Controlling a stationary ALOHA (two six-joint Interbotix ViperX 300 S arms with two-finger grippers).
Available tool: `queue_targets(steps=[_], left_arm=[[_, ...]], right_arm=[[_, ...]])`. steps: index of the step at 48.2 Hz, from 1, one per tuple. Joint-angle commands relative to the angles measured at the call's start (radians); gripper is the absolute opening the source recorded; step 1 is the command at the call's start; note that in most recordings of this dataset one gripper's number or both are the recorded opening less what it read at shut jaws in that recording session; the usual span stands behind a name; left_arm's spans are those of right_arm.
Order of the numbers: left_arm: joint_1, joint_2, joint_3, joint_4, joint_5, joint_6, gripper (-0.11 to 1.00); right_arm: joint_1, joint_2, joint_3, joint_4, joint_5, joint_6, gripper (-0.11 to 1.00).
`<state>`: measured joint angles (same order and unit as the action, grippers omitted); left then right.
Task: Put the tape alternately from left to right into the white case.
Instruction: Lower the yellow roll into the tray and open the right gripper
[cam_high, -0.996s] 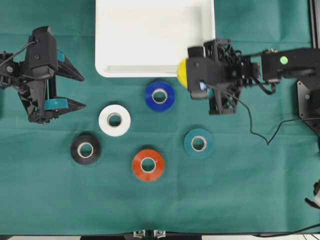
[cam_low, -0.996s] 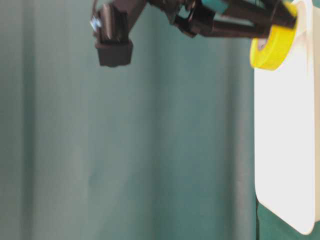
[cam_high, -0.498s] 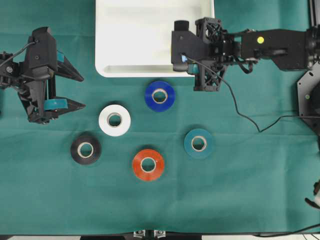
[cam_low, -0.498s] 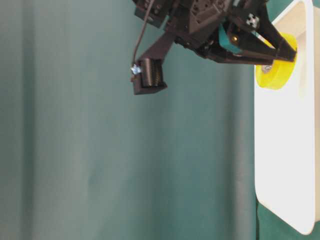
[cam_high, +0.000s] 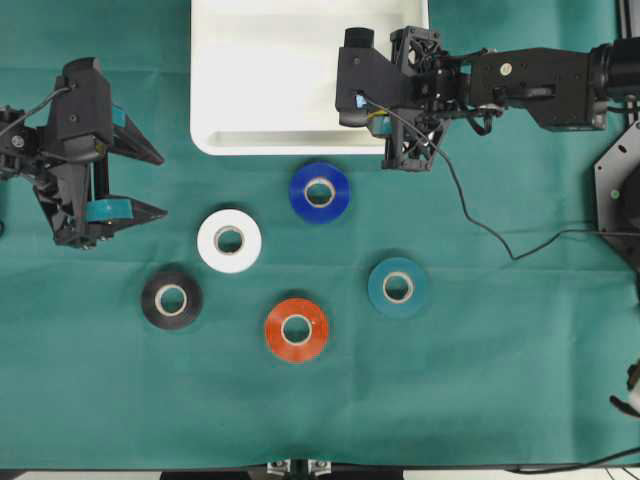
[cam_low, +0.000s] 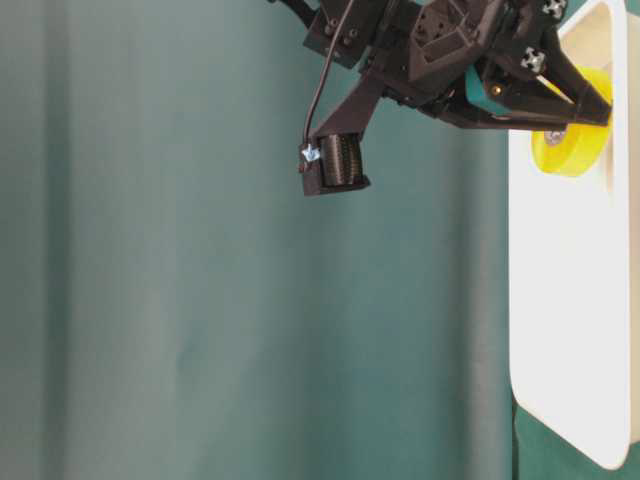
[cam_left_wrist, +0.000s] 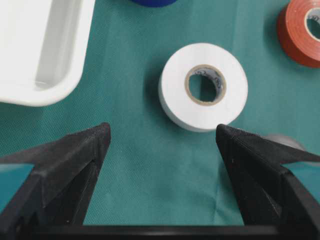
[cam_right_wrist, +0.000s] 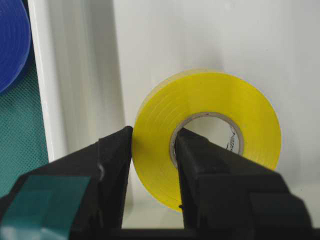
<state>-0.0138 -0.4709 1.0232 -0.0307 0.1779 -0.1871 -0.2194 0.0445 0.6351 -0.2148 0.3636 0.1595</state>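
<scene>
- Right gripper (cam_right_wrist: 152, 165) fingers pinched the wall of the yellow roll (cam_right_wrist: 212, 130), one finger outside, the other through the core.
- Over the last second this gripper had carried the roll from just outside the white case (cam_high: 290, 70), by its near right corner, to above the case floor just inside the near rim. Judgement: transport nearly done; lowering and release remain.
- Yellow roll hung about flat; the wrist view looked straight into the core, so its axis ran roughly vertical. Table-level view showed it slightly tilted, touching or just clear of the floor; cannot tell which.
- Left gripper (cam_left_wrist: 160, 150) stood wide and empty, unmoved, aimed at the white roll (cam_left_wrist: 204, 92) lying flat just ahead.
- On the cloth, well outside the case: blue roll (cam_high: 320, 191), black roll (cam_high: 171, 298), orange-red roll (cam_high: 297, 329), teal roll (cam_high: 398, 287), all flat, cores up.
</scene>
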Motion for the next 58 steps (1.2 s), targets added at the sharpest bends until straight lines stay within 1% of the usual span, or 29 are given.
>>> queue_targets(steps=[1,18,24,34,36,41,43,44,50,58], left_arm=[[-0.002,-0.009,-0.012,0.0,-0.008,-0.002,0.75],[-0.002,-0.009,-0.015,0.0,-0.008,-0.002,0.75],[-0.002,-0.009,-0.018,-0.002,-0.008,-0.002,0.75],[-0.002,-0.009,-0.018,0.0,-0.008,-0.002,0.75],[-0.002,-0.009,-0.018,0.0,-0.008,-0.002,0.75],[-0.002,-0.009,-0.018,-0.002,-0.008,-0.002,0.75],[-0.002,-0.009,-0.015,0.0,-0.008,-0.002,0.75],[-0.002,-0.009,-0.015,0.0,-0.008,-0.002,0.75],[-0.002,-0.009,-0.012,0.0,-0.008,-0.002,0.75],[-0.002,-0.009,-0.012,0.0,-0.008,-0.002,0.75]], right_arm=[[0.002,-0.012,-0.012,-0.003,-0.002,0.002,0.27],[0.002,-0.012,-0.009,0.003,0.009,0.003,0.27],[0.002,-0.012,-0.014,0.002,0.032,0.017,0.27],[0.002,-0.012,-0.011,0.002,0.037,0.026,0.27],[0.002,-0.012,-0.009,0.002,0.037,0.026,0.35],[0.002,-0.015,-0.009,0.002,0.037,0.026,0.66],[0.002,-0.018,-0.009,0.002,0.037,0.026,0.77],[0.002,-0.021,-0.011,0.002,0.037,0.026,0.77],[0.002,-0.046,-0.011,0.002,0.037,0.026,0.69],[0.006,-0.071,-0.009,0.002,0.037,0.026,0.69]])
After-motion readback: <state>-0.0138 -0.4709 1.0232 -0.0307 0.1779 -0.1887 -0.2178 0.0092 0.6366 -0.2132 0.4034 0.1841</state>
